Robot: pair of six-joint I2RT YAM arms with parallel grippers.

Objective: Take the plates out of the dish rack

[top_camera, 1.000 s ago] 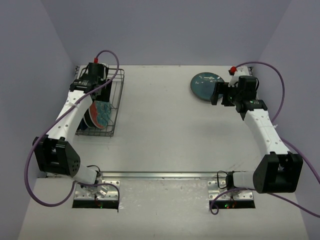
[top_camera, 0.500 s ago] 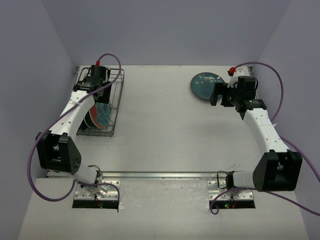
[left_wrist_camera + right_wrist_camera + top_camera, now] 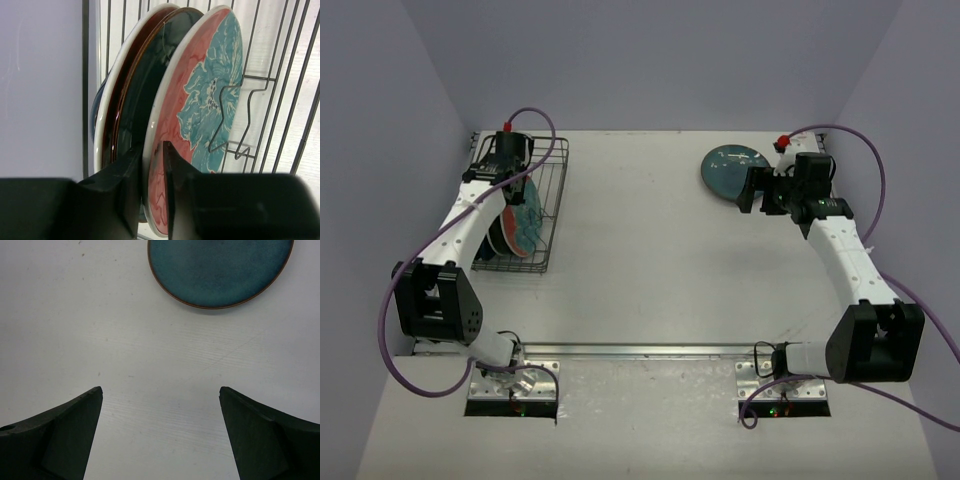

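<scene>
Plates stand on edge in the rack point(image 3: 552, 215) at the far left of the surface point(image 3: 150, 355). The red plate point(image 3: 200, 115) is the outermost, its rim pointing toward the left fingers point(image 3: 125, 195), which are pinched on that rim. Dark plates point(image 3: 140, 90) stand just behind it, and a wire prong point(image 3: 225, 120) crosses its face. The teal plate point(image 3: 220, 270) lies flat beyond the spread, empty right fingers point(image 3: 65, 440).
</scene>
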